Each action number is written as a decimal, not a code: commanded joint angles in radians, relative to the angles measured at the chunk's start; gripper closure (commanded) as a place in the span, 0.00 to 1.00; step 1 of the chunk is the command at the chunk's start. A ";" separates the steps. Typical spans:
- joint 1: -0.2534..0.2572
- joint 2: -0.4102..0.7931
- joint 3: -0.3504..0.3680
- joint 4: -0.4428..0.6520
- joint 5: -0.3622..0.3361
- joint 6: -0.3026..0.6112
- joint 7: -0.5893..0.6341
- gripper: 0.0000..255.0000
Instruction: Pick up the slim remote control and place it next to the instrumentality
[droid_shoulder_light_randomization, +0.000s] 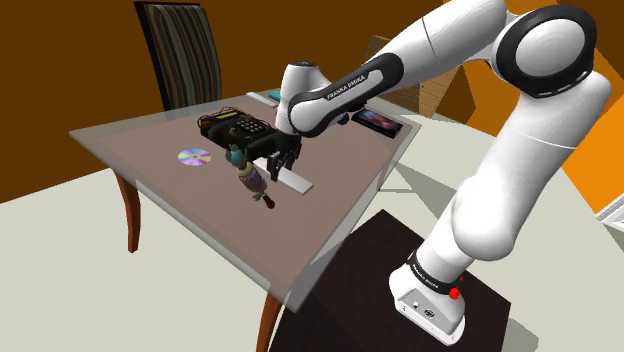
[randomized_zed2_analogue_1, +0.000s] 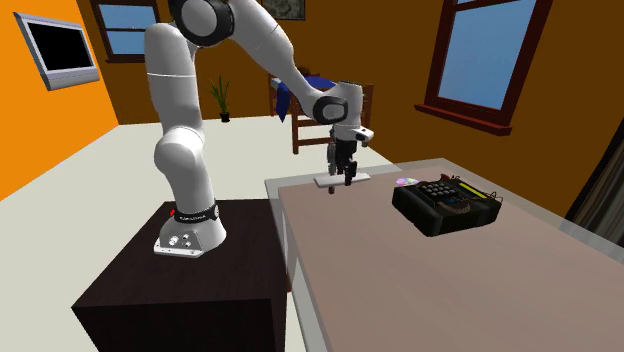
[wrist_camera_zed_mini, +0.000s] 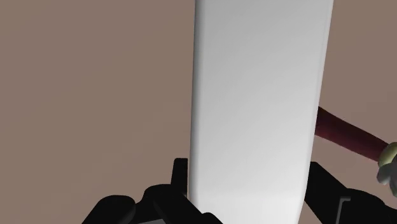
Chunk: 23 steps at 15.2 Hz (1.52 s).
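Note:
The slim remote control (droid_shoulder_light_randomization: 291, 181) is a plain white bar near the table edge closest to the stand, level and close to the tabletop. My black gripper (droid_shoulder_light_randomization: 280, 160) comes down on it from above. In the wrist view the remote (wrist_camera_zed_mini: 257, 108) runs between both fingers (wrist_camera_zed_mini: 181, 184), which press its long sides, so the gripper is shut on it. In the second exterior view the gripper (randomized_zed2_analogue_1: 343, 175) sits over the remote (randomized_zed2_analogue_1: 333, 181). The instrumentality (droid_shoulder_light_randomization: 238, 127) is a black boxy device with a keypad, just beyond the gripper; it also appears mid-table (randomized_zed2_analogue_1: 446, 204).
A shiny disc (droid_shoulder_light_randomization: 195, 157) lies on the brown table (droid_shoulder_light_randomization: 140, 150). A small figure with a dark red handle (droid_shoulder_light_randomization: 252, 178) lies right beside the remote. A dark flat thing (droid_shoulder_light_randomization: 376, 122) sits at the far corner. A striped chair (droid_shoulder_light_randomization: 183, 55) stands behind.

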 joint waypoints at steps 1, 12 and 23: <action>0.018 0.056 0.014 0.072 -0.005 -0.017 0.036 1.00; 0.137 0.356 0.060 0.522 -0.045 -0.170 0.215 1.00; 0.189 0.545 0.062 0.730 -0.066 -0.191 0.270 1.00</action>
